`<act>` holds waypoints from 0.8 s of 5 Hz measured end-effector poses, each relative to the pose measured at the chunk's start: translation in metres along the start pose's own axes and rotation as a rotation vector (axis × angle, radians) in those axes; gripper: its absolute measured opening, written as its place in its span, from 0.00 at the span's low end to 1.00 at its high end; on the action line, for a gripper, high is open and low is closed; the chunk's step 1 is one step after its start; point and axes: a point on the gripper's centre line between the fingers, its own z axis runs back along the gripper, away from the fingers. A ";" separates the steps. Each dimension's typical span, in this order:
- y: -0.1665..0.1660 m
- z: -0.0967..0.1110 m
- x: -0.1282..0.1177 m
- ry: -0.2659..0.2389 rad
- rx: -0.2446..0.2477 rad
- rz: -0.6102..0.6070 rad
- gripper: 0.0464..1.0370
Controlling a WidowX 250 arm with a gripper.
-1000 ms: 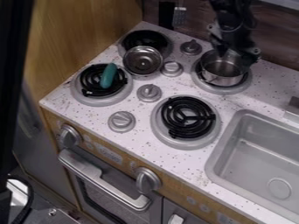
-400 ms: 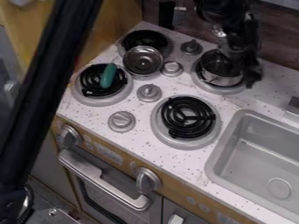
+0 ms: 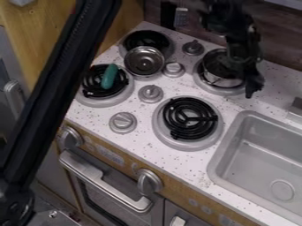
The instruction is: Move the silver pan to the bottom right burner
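The silver pan point(image 3: 219, 82) sits near the gripper point(image 3: 252, 89), at its ten o'clock. Whether the gripper is spread, I cannot tell

end effector point(image 3: 250, 83) at the silver pan point(image 3: 220, 81)

The robot is black in nearly all its parts. Its arm point(image 3: 59, 90) has one long, straight link with smooth sides — along its upper part there runs a fine, notched line. At the lower end of this link is a bulky, rounded joint point(image 3: 15, 203), also dark. The gripper point(image 3: 250, 78) is black too — of an uneven, angular shape, which becomes narrow toward the bottom.
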 end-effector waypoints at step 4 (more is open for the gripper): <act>0.003 0.015 -0.017 0.032 0.019 -0.020 0.05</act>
